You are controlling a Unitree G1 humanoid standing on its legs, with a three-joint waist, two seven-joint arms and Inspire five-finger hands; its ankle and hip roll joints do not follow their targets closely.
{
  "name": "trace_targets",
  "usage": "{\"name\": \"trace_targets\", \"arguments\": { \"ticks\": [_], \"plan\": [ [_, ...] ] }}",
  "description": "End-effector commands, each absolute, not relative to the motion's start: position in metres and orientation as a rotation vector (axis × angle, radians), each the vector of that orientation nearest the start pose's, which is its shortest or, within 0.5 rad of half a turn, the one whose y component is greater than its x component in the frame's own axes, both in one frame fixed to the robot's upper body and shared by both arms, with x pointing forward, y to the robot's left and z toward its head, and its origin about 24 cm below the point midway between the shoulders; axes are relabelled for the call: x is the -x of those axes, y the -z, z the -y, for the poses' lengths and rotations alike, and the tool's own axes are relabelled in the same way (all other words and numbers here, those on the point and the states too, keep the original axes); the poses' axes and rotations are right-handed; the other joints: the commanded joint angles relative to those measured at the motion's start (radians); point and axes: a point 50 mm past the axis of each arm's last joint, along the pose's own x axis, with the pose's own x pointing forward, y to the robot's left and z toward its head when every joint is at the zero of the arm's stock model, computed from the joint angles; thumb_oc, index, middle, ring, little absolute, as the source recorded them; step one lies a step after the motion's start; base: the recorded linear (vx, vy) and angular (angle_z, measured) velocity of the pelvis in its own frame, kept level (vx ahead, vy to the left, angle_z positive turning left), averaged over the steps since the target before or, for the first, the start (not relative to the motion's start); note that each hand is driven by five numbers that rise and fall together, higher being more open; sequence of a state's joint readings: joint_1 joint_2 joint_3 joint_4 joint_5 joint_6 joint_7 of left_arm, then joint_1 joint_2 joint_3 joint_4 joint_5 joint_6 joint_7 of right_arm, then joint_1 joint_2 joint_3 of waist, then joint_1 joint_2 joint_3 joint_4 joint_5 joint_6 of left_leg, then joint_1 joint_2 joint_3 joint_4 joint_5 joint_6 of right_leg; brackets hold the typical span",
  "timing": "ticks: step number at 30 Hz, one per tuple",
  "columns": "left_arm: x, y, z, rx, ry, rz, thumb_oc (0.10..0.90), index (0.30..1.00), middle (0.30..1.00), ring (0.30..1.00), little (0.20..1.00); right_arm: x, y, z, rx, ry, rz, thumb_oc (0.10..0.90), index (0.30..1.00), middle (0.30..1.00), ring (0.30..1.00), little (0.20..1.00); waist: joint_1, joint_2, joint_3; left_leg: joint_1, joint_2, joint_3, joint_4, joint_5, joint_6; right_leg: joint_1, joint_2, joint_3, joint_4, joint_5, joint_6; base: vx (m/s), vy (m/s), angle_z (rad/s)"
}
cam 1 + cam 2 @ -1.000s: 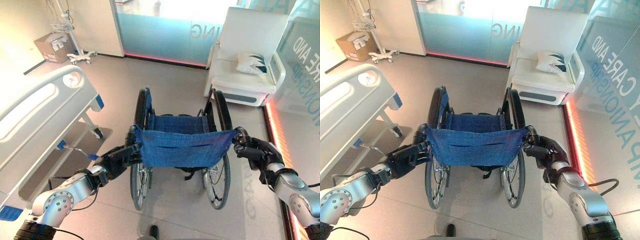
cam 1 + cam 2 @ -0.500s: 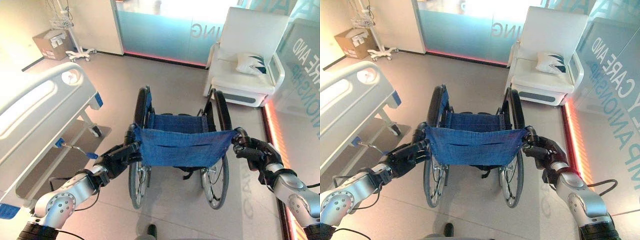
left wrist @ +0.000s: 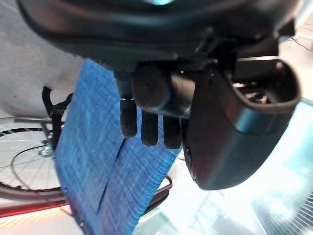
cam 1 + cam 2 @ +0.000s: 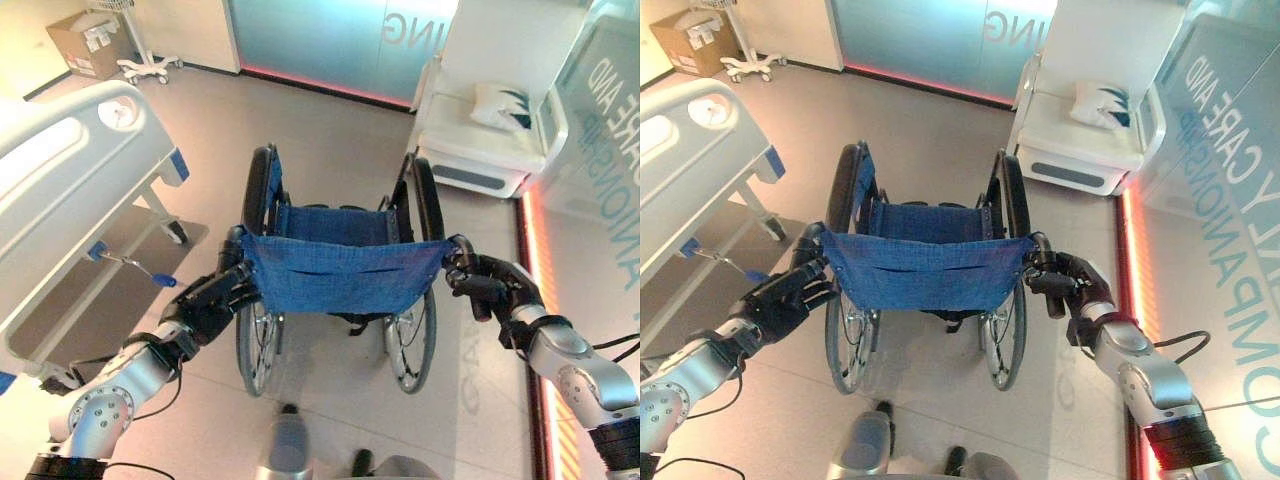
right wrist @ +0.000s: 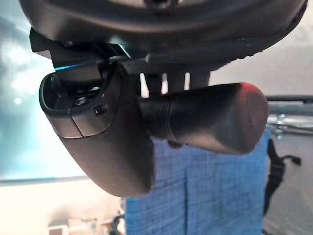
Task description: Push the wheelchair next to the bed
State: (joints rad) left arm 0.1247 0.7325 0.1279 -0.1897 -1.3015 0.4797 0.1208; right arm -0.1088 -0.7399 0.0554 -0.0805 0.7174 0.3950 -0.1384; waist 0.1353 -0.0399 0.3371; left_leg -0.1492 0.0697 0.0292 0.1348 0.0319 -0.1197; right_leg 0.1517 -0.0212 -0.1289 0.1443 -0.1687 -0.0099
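1. Bed (image 4: 70, 190), white, along the left side of the floor, foot end with blue corner caps nearest; wheelchair (image 4: 340, 275) in open floor just right of it, apart from it, facing away toward the glass wall (image 4: 320, 40).
2. White armchair (image 4: 490, 130) ahead on the right, with a patterned cushion (image 4: 497, 104) on its seat; well clear of the path unless steered right.
3. Wheelchair itself: blue fabric backrest (image 4: 925, 270) spread between the two push handles, big wheels on each side, seat empty.
4. Left hand (image 4: 215, 300) curled round the left push handle; in the left wrist view, fingers (image 3: 146, 129) hooked over the black grip against the blue cloth.
5. Right hand (image 4: 485, 285) clamped round the right push handle (image 5: 210, 117); the wrist view shows the ribbed grip lying across the palm.
6. Step in hand, as judged: roll forward and ease left until the chair stands parallel to the bed's side.
   - Push evenly on both handles, slightly more on the right to swing the front leftward.
   - Keep both grips firm and low, so the chair neither tips nor pulls away.
7. Blue-tipped crank handle (image 4: 130, 262) sticking out under the bed's foot end: the likeliest snag for the left wheel; pass wide of it.
8. Bed caster (image 4: 177, 236) near that corner, another thing to clear.
9. Far off at top left, cardboard box (image 4: 85, 45) and a wheeled stand base (image 4: 145, 65), out of the way.
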Motion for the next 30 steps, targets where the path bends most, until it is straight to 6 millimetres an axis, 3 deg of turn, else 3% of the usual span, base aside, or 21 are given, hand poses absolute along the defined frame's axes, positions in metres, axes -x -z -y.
{"name": "trace_targets", "arguments": {
  "ticks": [1,4,5,7,8,9,10,11,12,14,16,18,20,22,26,30],
  "plan": [
    [-0.243,-0.182,-0.288,0.517,0.052,0.188,0.400,0.300,0.300,0.300,0.300,-0.270,-0.136,0.223,0.080,-0.282,-0.029,0.400,0.300,0.300,0.300,0.300,0.008,0.041,-0.117,-0.061,-0.011,0.006,-0.140,0.298,-0.009,0.081,0.072,-0.046,0.012,0.013,0.023,0.38,0.136,-0.41],
    [-0.240,-0.183,-0.293,0.524,0.045,0.220,0.400,0.300,0.300,0.300,0.300,-0.270,-0.139,0.220,0.091,-0.319,-0.005,0.400,0.300,0.300,0.300,0.300,0.037,0.031,-0.142,-0.049,-0.057,-0.011,-0.171,0.215,0.021,0.123,0.052,-0.036,0.037,-0.043,0.044,0.49,0.233,-0.39],
    [-0.241,-0.186,-0.293,0.536,0.043,0.233,0.400,0.300,0.300,0.300,0.300,-0.271,-0.139,0.216,0.091,-0.326,0.007,0.400,0.300,0.300,0.300,0.300,0.044,0.020,-0.156,-0.042,-0.088,-0.019,-0.107,0.155,0.055,0.133,0.035,-0.026,0.074,-0.069,0.065,0.46,0.257,-0.81],
    [-0.241,-0.187,-0.293,0.548,0.039,0.230,0.400,0.300,0.300,0.300,0.300,-0.270,-0.137,0.214,0.085,-0.330,0.008,0.400,0.300,0.300,0.300,0.300,0.051,0.008,-0.167,-0.048,-0.113,-0.027,-0.061,0.126,0.074,0.140,0.024,-0.022,0.112,-0.060,0.077,0.41,0.245,-0.68],
    [-0.242,-0.185,-0.292,0.559,0.031,0.214,0.400,0.300,0.300,0.300,0.300,-0.270,-0.137,0.214,0.083,-0.329,0.009,0.400,0.300,0.300,0.300,0.300,0.054,-0.009,-0.182,-0.042,-0.133,-0.007,-0.037,0.101,0.105,0.124,0.011,-0.032,0.225,0.011,0.110,0.37,0.243,-0.25],
    [-0.243,-0.185,-0.293,0.561,0.024,0.209,0.400,0.300,0.300,0.300,0.300,-0.270,-0.138,0.214,0.086,-0.329,0.011,0.400,0.300,0.300,0.300,0.300,0.053,-0.012,-0.185,-0.040,-0.139,0.001,-0.031,0.095,0.112,0.115,0.009,-0.035,0.256,0.030,0.119,0.46,0.327,-0.06],
    [-0.245,-0.188,-0.295,0.564,0.009,0.205,0.400,0.300,0.300,0.300,0.300,-0.272,-0.143,0.213,0.092,-0.329,0.023,0.400,0.300,0.300,0.300,0.300,0.056,-0.024,-0.194,-0.029,-0.170,-0.015,-0.029,0.083,0.136,0.079,0.012,-0.016,0.386,0.135,0.168,0.37,0.269,0.08],
    [-0.247,-0.192,-0.298,0.567,-0.001,0.215,0.400,0.300,0.300,0.300,0.300,-0.273,-0.148,0.212,0.096,-0.333,0.038,0.400,0.300,0.300,0.300,0.300,0.060,-0.031,-0.198,-0.026,-0.189,-0.027,-0.027,0.075,0.148,0.048,0.015,-0.003,0.455,0.185,0.194,0.39,0.284,-0.01],
    [-0.249,-0.196,-0.300,0.575,-0.004,0.225,0.400,0.300,0.300,0.300,0.300,-0.276,-0.152,0.210,0.099,-0.335,0.052,0.400,0.300,0.300,0.300,0.300,0.062,-0.029,-0.201,-0.018,-0.200,-0.032,-0.023,0.063,0.162,-0.001,0.013,-0.003,0.532,0.239,0.207,0.28,0.198,-0.02],
    [-0.252,-0.200,-0.302,0.598,-0.004,0.239,0.400,0.300,0.300,0.300,0.300,-0.281,-0.155,0.205,0.106,-0.343,0.068,0.400,0.300,0.300,0.300,0.300,0.061,-0.025,-0.201,-0.011,-0.209,-0.040,-0.011,0.046,0.174,-0.061,0.003,0.001,0.575,0.252,0.201,0.21,0.139,0.00],
    [-0.254,-0.203,-0.306,0.609,-0.001,0.250,0.400,0.300,0.300,0.300,0.300,-0.284,-0.158,0.202,0.117,-0.351,0.090,0.400,0.300,0.300,0.300,0.300,0.056,-0.016,-0.192,-0.004,-0.214,-0.043,0.005,0.034,0.181,-0.112,-0.001,-0.007,0.541,0.206,0.180,0.26,0.115,0.03],
    [-0.256,-0.205,-0.309,0.606,0.010,0.263,0.400,0.300,0.300,0.300,0.300,-0.288,-0.167,0.199,0.128,-0.361,0.121,0.400,0.300,0.300,0.300,0.300,0.044,-0.006,-0.169,0.006,-0.219,-0.056,0.055,-0.002,0.175,-0.158,-0.019,-0.043,0.373,0.131,0.135,0.35,0.054,0.04],
    [-0.260,-0.205,-0.308,0.606,0.017,0.269,0.400,0.300,0.300,0.300,0.300,-0.291,-0.170,0.199,0.135,-0.356,0.132,0.400,0.300,0.300,0.300,0.300,0.029,-0.005,-0.153,0.033,-0.221,-0.071,0.075,-0.031,0.171,-0.190,-0.033,-0.039,0.244,0.122,0.113,0.32,-0.020,-0.09],
    [-0.266,-0.205,-0.303,0.606,0.040,0.260,0.400,0.300,0.300,0.300,0.300,-0.294,-0.173,0.204,0.152,-0.332,0.138,0.400,0.300,0.300,0.300,0.300,-0.004,-0.003,-0.128,0.080,-0.229,-0.105,0.097,-0.069,0.169,-0.235,-0.038,-0.008,0.118,0.161,0.109,0.43,-0.054,0.04],
    [-0.273,-0.206,-0.288,0.589,0.079,0.231,0.400,0.300,0.300,0.300,0.300,-0.298,-0.187,0.208,0.148,-0.281,0.163,0.400,0.300,0.300,0.300,0.300,-0.061,-0.026,-0.101,0.155,-0.244,-0.137,0.159,-0.202,0.184,-0.342,-0.086,0.060,-0.092,0.301,0.166,0.46,-0.098,0.78],
    [-0.274,-0.196,-0.280,0.604,0.096,0.198,0.400,0.300,0.300,0.300,0.300,-0.297,-0.191,0.210,0.124,-0.259,0.172,0.400,0.300,0.300,0.300,0.300,-0.085,-0.027,-0.104,0.239,-0.218,-0.146,0.200,-0.303,0.185,-0.358,-0.116,0.065,-0.178,0.360,0.185,0.62,-0.154,0.90]
  ]
}}
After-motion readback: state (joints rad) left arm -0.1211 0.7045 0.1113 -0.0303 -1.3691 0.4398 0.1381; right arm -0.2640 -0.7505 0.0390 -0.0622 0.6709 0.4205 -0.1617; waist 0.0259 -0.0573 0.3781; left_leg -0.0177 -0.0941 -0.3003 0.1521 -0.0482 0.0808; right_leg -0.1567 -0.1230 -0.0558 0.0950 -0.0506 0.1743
